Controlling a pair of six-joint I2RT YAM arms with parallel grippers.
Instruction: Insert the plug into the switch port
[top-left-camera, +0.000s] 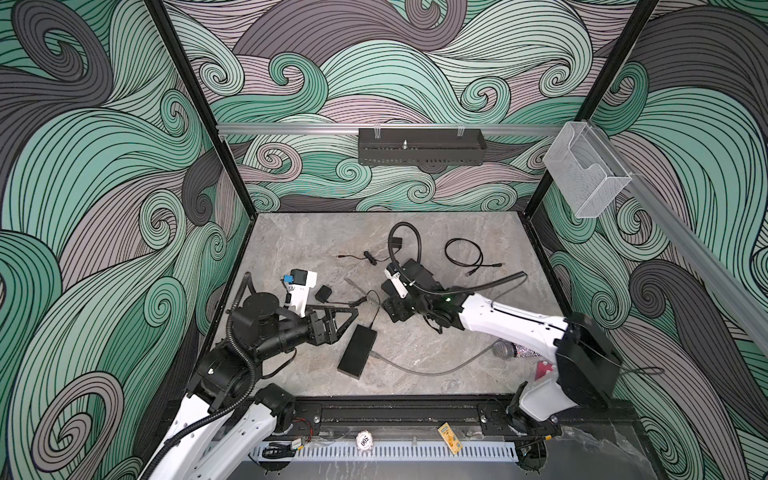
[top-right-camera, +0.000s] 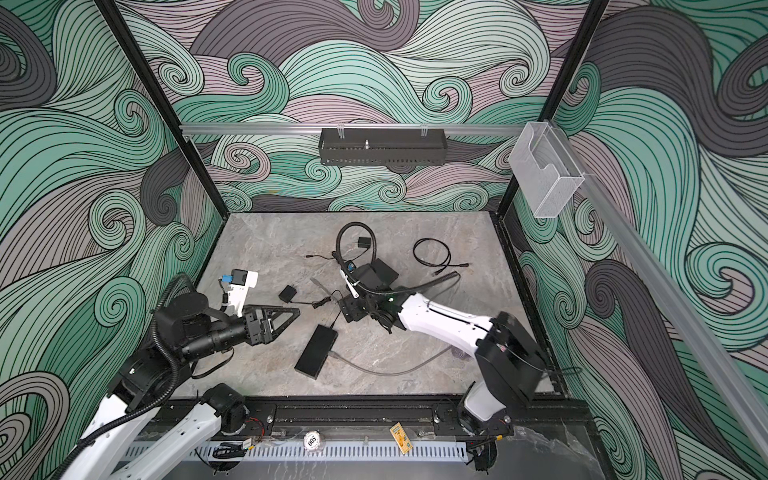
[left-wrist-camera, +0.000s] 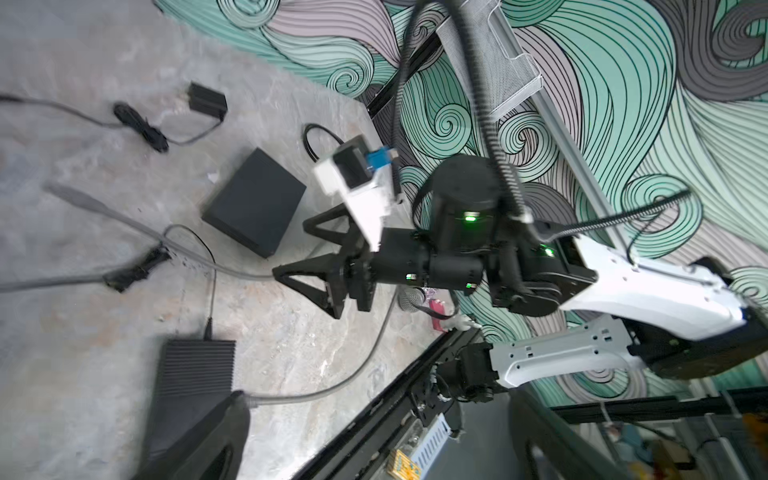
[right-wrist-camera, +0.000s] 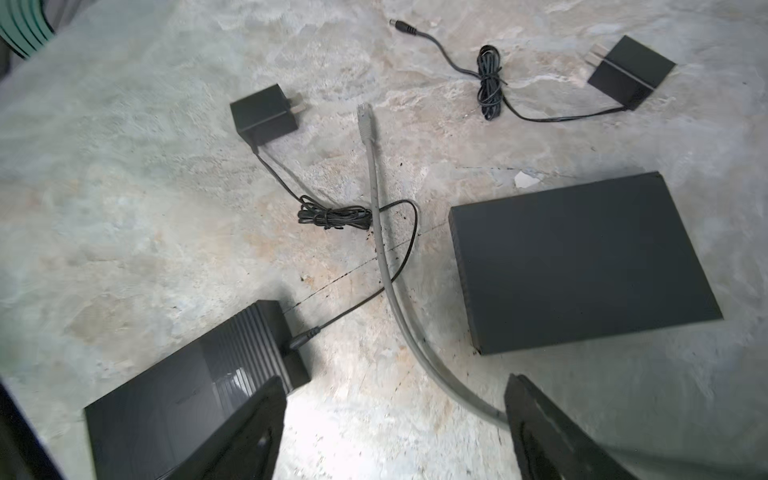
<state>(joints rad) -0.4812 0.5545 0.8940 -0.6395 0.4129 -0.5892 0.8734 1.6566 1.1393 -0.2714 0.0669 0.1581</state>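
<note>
Left gripper (top-left-camera: 353, 313) and right gripper (right-wrist-camera: 397, 380) gape empty; translucent grey cable plug (right-wrist-camera: 365, 114) lies mid-worktop, beside bundled black adapter cord (right-wrist-camera: 334, 217).

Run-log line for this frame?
left gripper: open, empty | right gripper: open, over grey cable | plug: lying on table, uninserted

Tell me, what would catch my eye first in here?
The swirling teal and grey wave-patterned walls strike you first, wrapping around the grey marbled tabletop. Next come two white and black robot arms, reaching in from the near edge at the left and the right. Between them lies a flat black rectangular box with a grey cable curling beside it.
</note>
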